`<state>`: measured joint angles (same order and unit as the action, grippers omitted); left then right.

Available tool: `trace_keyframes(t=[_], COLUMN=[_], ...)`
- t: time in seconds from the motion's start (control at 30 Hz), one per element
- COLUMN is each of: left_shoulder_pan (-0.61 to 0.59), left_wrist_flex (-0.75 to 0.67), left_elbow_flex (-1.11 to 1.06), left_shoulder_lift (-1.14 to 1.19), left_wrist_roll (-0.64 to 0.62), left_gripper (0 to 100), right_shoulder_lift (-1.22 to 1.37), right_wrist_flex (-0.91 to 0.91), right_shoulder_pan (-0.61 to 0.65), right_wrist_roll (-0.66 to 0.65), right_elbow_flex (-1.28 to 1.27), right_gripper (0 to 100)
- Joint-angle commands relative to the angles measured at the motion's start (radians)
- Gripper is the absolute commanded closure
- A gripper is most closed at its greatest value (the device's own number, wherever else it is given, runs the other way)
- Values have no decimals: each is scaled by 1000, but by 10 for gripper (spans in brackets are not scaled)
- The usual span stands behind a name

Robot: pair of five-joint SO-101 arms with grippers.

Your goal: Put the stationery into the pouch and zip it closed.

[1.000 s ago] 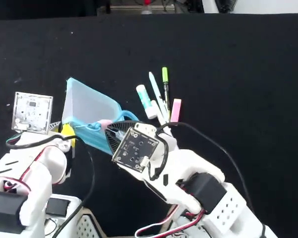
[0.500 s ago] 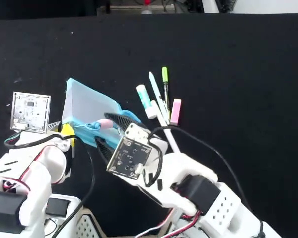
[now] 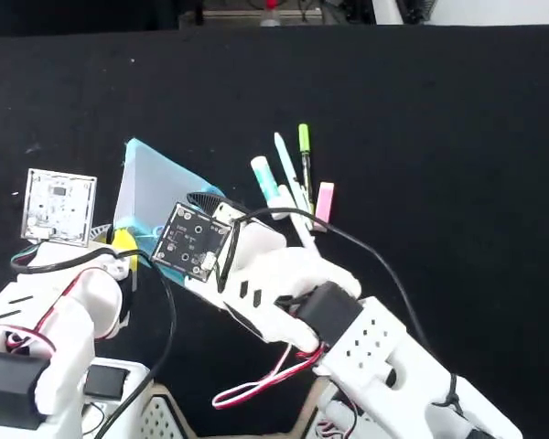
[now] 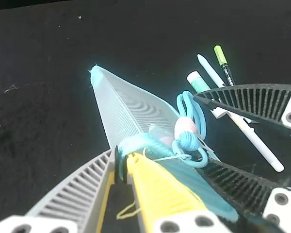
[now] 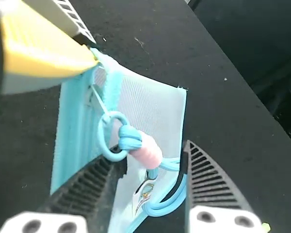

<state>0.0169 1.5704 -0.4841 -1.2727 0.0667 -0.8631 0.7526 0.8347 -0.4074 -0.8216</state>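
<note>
The light-blue mesh pouch (image 3: pixel 156 187) lies at the left of the black table. My left gripper (image 3: pixel 121 243), with one yellow finger, is shut on the pouch's near corner (image 4: pixel 121 158). The pouch's zipper pull, a blue cord loop with a pink bead (image 5: pixel 148 150), sits between the black fingers of my right gripper (image 5: pixel 155 155), which is open around it. In the left wrist view the pink bead (image 4: pixel 186 130) lies between those black fingers (image 4: pixel 247 97). A glue stick (image 3: pixel 265 178), a white pen (image 3: pixel 288 169), a green pen (image 3: pixel 304 151) and a pink eraser (image 3: pixel 325 201) lie right of the pouch.
The black table (image 3: pixel 439 137) stretches wide to the right and the back. My right arm (image 3: pixel 348 320) crosses the front middle, above the lower ends of the pens. A white camera board (image 3: pixel 59 206) sits on my left arm.
My right gripper has shifted a little at the pouch's edge and opened, and now straddles the zipper pull. The left gripper has kept its hold on the pouch.
</note>
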Motion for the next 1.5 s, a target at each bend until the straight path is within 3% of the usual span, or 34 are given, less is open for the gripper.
trace_keyframes(t=[0.0, 0.23, 0.4, 0.47, 0.57, 0.7, 1.0, 1.47], left_shoulder_pan=[4, 1, 4, 4, 4, 4, 4, -5], left_wrist_flex=[5, 5, 6, 21, 25, 25, 17, 3], left_elbow_flex=[36, 35, 28, 36, 36, 36, 36, 36], left_shoulder_lift=[15, 15, 15, 15, 15, 15, 15, 15], left_wrist_roll=[11, 11, 11, 11, 11, 11, 11, 6], left_gripper=[970, 970, 970, 970, 970, 970, 970, 970], right_shoulder_lift=[12, 13, 13, 15, 15, -1, -231, -239], right_wrist_flex=[-23, -40, -107, -115, -121, -109, 98, 288], right_shoulder_pan=[-8, 54, 54, 55, 57, 54, 57, 57], right_wrist_roll=[-31, -135, -140, -140, -163, -175, -144, -126], right_elbow_flex=[54, 21, -8, -13, -16, -16, -24, 33], right_gripper=[811, 811, 812, 848, 982, 988, 988, 988])
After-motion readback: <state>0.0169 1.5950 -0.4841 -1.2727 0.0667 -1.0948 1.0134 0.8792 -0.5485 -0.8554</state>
